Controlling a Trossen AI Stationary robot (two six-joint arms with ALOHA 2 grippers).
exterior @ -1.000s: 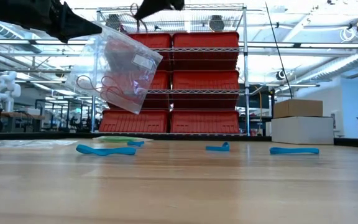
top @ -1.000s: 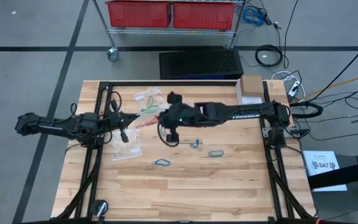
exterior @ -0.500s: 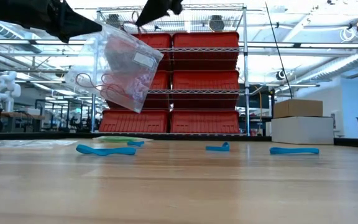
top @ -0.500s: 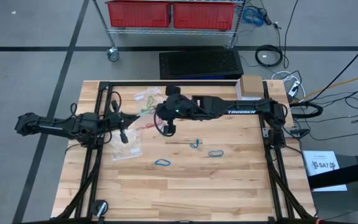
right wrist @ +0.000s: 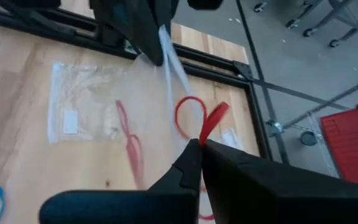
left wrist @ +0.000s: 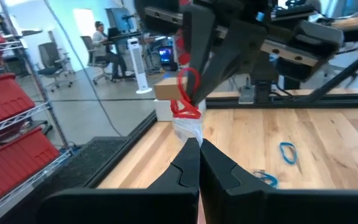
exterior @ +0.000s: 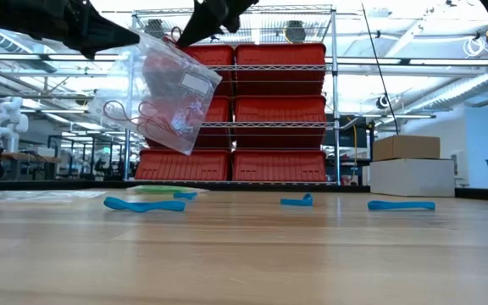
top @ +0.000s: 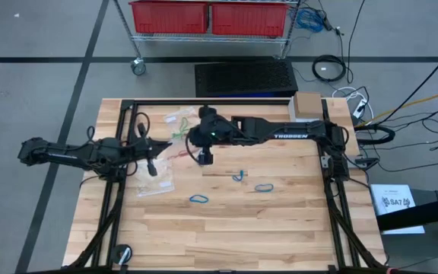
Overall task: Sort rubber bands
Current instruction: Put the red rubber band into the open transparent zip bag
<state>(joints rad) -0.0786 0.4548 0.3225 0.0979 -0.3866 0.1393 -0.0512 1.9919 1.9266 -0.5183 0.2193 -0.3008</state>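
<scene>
A clear plastic bag with red rubber bands inside hangs in the air at the table's far left, and my left gripper is shut on its top. Just right of it my right gripper is shut on one red rubber band, close to the bag's top. From above, the left gripper and the right gripper nearly meet. Three blue rubber bands lie flat on the table. My left gripper pinches the bag's gathered top edge between its two fingers, coming level from the table's left. The bag hangs tilted below the fingers, clear of the table. My right gripper pinches the red band's end at its fingertips, slanting down from the table's right. The band's loop stands free above the bag's top edge.
Two more clear bags lie flat on the table, one near the left gripper and one with green bands at the far edge. A cardboard box sits at the far right corner. Red bins fill a rack behind the table.
My right gripper has moved toward the table's far edge and a little left, carrying the red band nearer to the held bag's top. The bag and my left gripper have stayed where they were.
</scene>
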